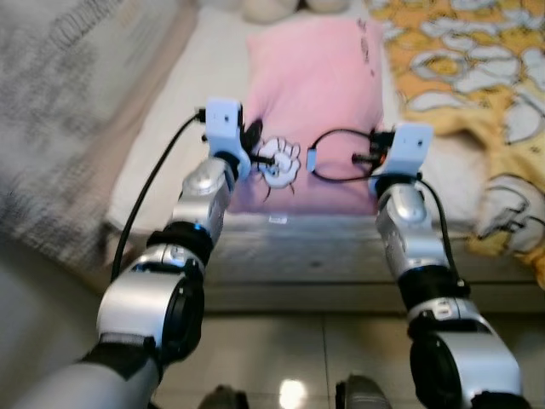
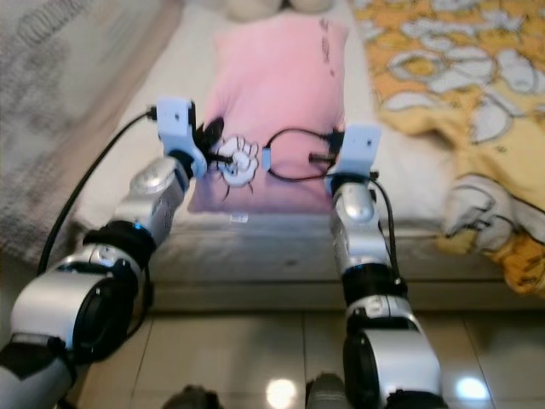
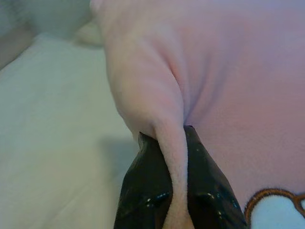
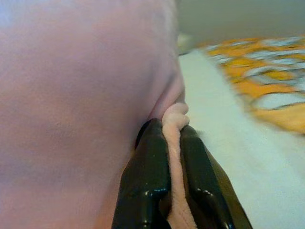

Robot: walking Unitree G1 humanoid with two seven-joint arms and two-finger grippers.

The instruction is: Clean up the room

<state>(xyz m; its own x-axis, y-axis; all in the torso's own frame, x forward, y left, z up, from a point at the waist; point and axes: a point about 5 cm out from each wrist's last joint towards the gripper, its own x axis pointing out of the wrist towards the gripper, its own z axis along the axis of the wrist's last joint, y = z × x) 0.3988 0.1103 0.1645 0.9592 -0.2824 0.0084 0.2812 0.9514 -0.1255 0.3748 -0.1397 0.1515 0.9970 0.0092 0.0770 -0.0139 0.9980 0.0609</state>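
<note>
A pink pillow (image 1: 315, 94) with a white cartoon print lies on the white bed (image 1: 179, 145) in front of me. My left gripper (image 1: 249, 141) is shut on the pillow's near left edge; in the left wrist view a pink fold (image 3: 174, 157) is pinched between the black fingers (image 3: 145, 191). On the near right edge my right gripper (image 1: 368, 158) is likewise shut, with a pink fold (image 4: 175, 157) squeezed between its fingers (image 4: 147, 186). Both arms reach forward over the bed's front edge.
A yellow blanket with white cartoon figures is rumpled on the right of the bed and hangs over its front edge. A grey patterned cover (image 1: 60, 102) lies on the left. Beige plush shapes (image 1: 272, 8) sit beyond the pillow. Tiled floor (image 1: 289, 358) lies below.
</note>
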